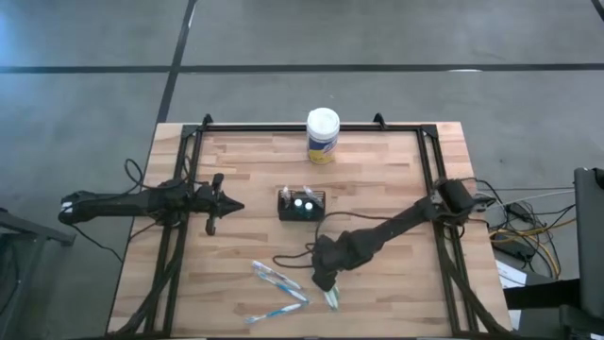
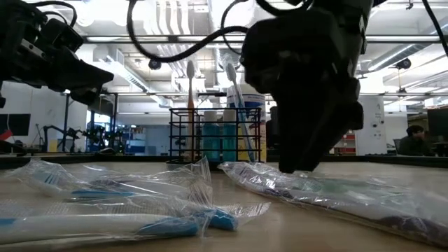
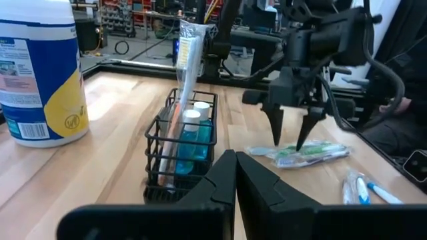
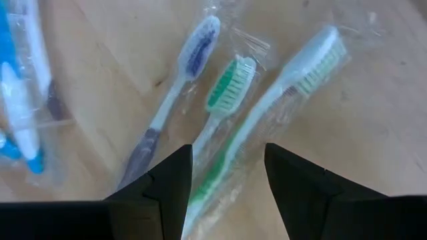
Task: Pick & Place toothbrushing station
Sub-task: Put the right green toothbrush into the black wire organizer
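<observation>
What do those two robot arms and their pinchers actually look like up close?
Both arms are dark, nearly black, built of slim jointed segments with thin black cables looping alongside. The left gripper and right gripper each end in two flat, matte black fingers that taper to wedge-like points. I can make out no markings or labels on them.

We find no legible text anywhere. The white-lidded round canister with the blue and yellow label [image 3: 41, 73] carries lines of print and a small circular emblem on its yellow patch, but we cannot read any of it. The clear plastic-wrapped toothbrushes [image 4: 230, 127] on the light wooden table [image 1: 377, 179] show no readable brand or number.
</observation>
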Controlling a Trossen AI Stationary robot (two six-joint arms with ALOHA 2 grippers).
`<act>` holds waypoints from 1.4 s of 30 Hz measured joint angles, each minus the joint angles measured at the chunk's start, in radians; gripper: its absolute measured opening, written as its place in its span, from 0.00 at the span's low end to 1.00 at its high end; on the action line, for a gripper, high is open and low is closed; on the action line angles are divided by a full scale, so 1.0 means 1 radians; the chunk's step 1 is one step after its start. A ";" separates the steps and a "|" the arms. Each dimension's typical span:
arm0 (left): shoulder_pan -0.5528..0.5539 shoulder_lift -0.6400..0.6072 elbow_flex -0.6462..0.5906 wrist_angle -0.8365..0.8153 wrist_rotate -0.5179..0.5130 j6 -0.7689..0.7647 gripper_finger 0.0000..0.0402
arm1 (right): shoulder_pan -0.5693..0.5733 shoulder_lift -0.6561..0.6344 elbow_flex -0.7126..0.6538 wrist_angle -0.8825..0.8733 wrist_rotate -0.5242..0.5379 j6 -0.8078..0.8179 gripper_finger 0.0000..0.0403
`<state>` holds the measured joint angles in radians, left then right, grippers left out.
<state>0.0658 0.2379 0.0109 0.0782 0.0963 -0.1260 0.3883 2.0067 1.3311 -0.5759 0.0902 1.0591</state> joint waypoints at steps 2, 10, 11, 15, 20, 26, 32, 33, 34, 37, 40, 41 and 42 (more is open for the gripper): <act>0.000 0.000 0.000 0.003 0.000 0.000 0.03 | -0.002 0.023 0.016 -0.021 0.004 -0.013 0.45; 0.000 0.000 0.000 0.010 0.000 -0.002 0.03 | -0.002 0.064 0.062 -0.107 0.006 -0.083 0.43; 0.000 0.000 0.000 0.010 0.000 -0.002 0.03 | -0.002 0.064 0.065 -0.111 0.006 -0.094 0.41; 0.000 0.000 0.000 0.008 0.000 -0.002 0.03 | -0.002 0.060 0.082 -0.133 -0.001 -0.144 0.33; 0.000 0.000 0.000 -0.002 0.000 -0.006 0.03 | -0.002 0.026 0.096 -0.156 -0.004 -0.182 0.23; 0.000 0.000 0.000 -0.003 0.001 -0.008 0.03 | 0.000 0.013 0.100 -0.197 -0.004 -0.207 0.17; 0.000 0.000 0.000 -0.006 0.008 -0.008 0.03 | 0.000 0.013 0.100 -0.182 0.008 -0.228 0.18; 0.000 0.000 0.000 -0.007 0.009 -0.008 0.03 | 0.000 0.011 0.100 -0.176 0.019 -0.227 0.19; 0.000 0.000 0.000 -0.007 0.010 -0.009 0.03 | 0.000 0.007 0.100 -0.173 0.025 -0.226 0.20; 0.000 0.000 0.000 -0.007 0.012 -0.009 0.03 | 0.000 0.001 0.101 -0.161 0.034 -0.225 0.25; 0.000 0.000 0.000 -0.008 0.013 -0.010 0.03 | 0.000 0.004 0.101 -0.160 0.033 -0.202 0.31; 0.000 0.000 0.000 -0.009 0.016 -0.010 0.03 | 0.000 0.005 0.101 -0.157 0.029 -0.198 0.32; 0.000 0.000 0.000 -0.009 0.018 -0.010 0.03 | 0.001 0.005 0.100 -0.153 0.022 -0.197 0.34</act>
<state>0.0658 0.2382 0.0109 0.0696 0.1146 -0.1360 0.3891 2.0117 1.4312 -0.7291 0.1124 0.8617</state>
